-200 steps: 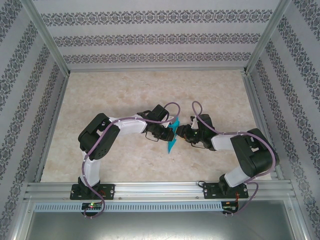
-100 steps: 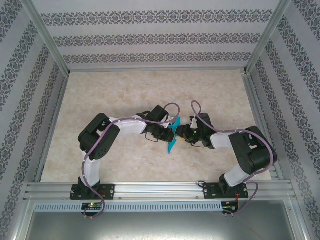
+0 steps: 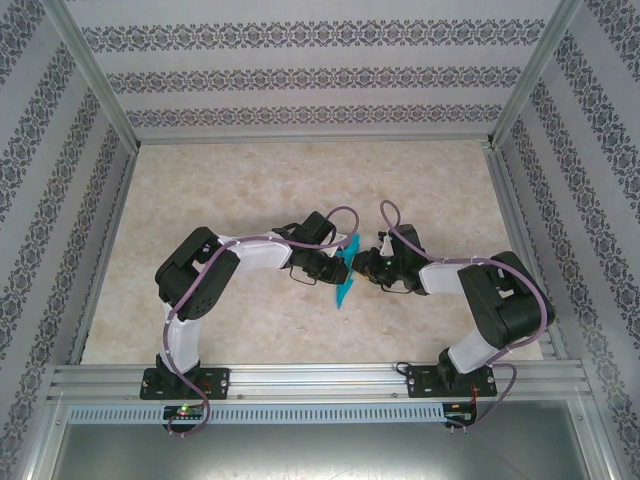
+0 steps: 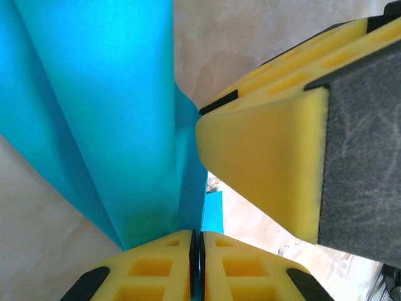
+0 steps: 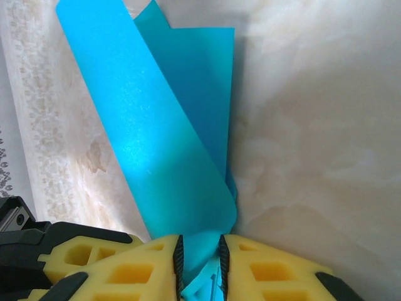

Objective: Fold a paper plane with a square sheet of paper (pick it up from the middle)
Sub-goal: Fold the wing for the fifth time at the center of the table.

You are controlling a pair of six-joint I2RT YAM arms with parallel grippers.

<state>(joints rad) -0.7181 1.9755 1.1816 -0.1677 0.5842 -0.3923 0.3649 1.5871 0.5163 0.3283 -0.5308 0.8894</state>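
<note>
The left gripper (image 4: pixel 198 241) clamps the folded square sheet of paper (image 5: pixel 156 144) from its 9 o'clock side. The right gripper (image 5: pixel 199 248), at 3 o'clock, is closing around the same sheet.

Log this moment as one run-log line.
paper: partly folded | left jaws: shut on paper | right jaws: around paper, grip unclear

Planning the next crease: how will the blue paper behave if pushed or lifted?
Probably floppy: the paper curls loosely beyond the right gripper. Likely very light: a narrow pinch by the left gripper holds it up.
</note>
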